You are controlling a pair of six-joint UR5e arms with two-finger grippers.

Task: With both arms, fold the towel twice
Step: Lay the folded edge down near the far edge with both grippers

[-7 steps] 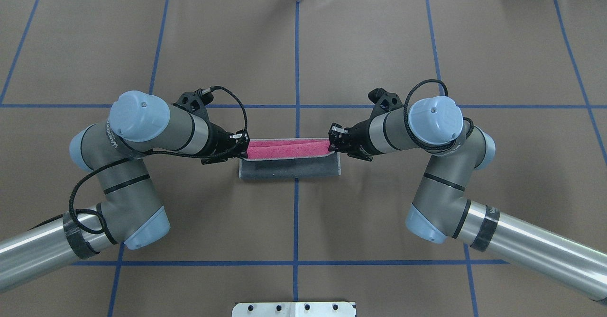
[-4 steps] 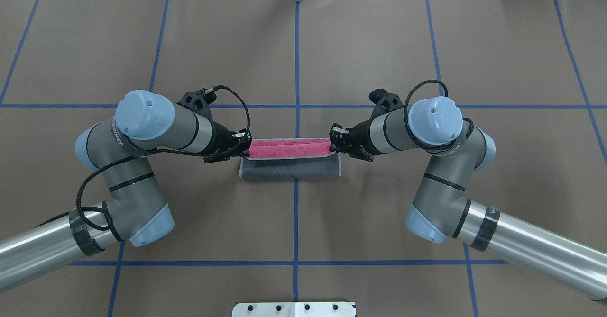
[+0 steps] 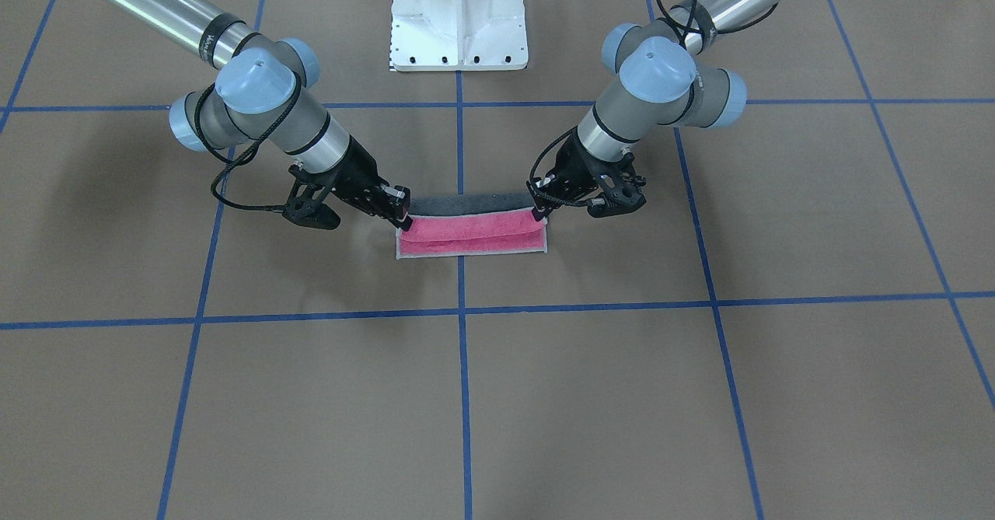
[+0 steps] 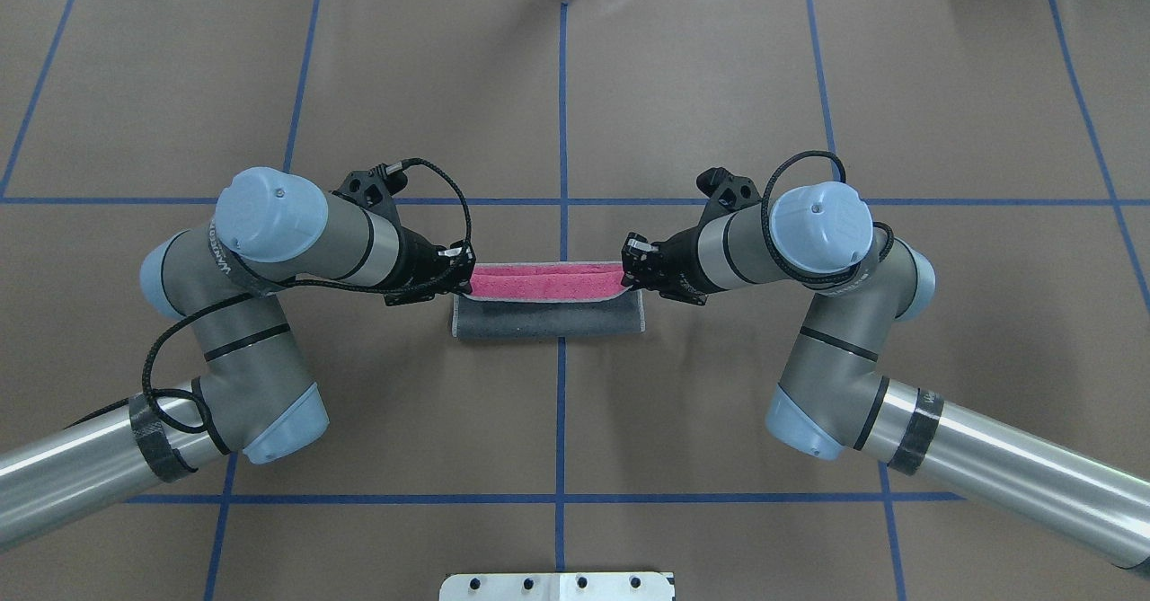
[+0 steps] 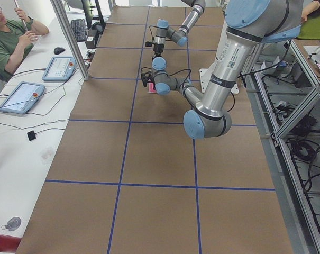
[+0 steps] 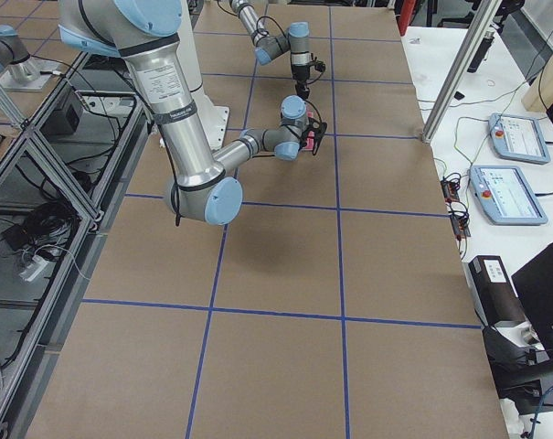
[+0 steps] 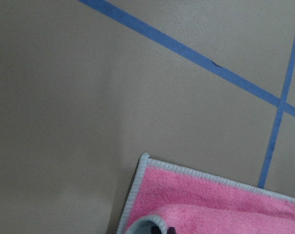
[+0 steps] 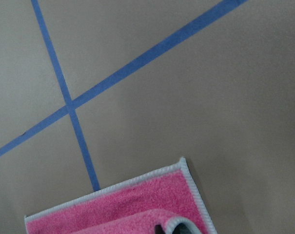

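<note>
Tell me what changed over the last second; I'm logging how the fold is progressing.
The left gripper and right gripper, both shut on the towel, held its lifted edge almost still. The grey face and the pink strip barely changed. Nothing was let go, and the towel's far edge stayed where it was.

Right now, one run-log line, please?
folding | towel: grey flap over pink | left arm: jaws shut on towel | right arm: same
</note>
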